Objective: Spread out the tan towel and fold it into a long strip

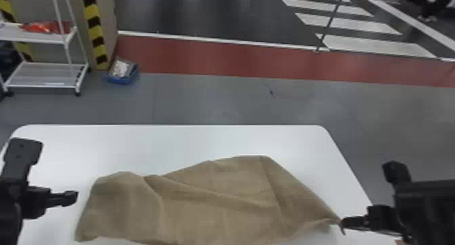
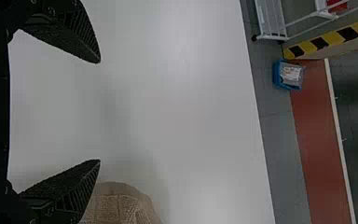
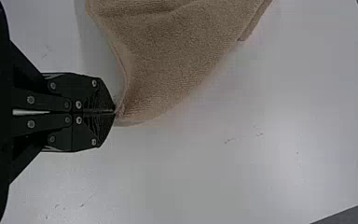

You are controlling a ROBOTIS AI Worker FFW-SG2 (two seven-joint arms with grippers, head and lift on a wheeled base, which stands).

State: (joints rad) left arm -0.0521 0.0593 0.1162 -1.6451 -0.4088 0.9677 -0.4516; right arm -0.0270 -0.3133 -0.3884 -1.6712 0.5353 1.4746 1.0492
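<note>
- Tan cloth towel (image 1: 216, 200) is laid, creased, across the white tabletop (image 1: 169, 142)
- One corner is pinched in the closed black right gripper (image 1: 343, 223)
- Black left gripper (image 1: 50, 199) is held wide open, empty, near it

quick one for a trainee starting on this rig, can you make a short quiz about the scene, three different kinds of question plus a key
1. Multiple choice: where does the right gripper hold the tan towel?
A) By a pointed end
B) By the middle of its top surface
C) Nowhere; it is empty

2. Fill in the blank: the left gripper is over the white table, and its fingers are ____, with no cloth between them.

3. True or false: the towel is already folded into a neat long strip.

Key: 1. A; 2. open; 3. false
</note>
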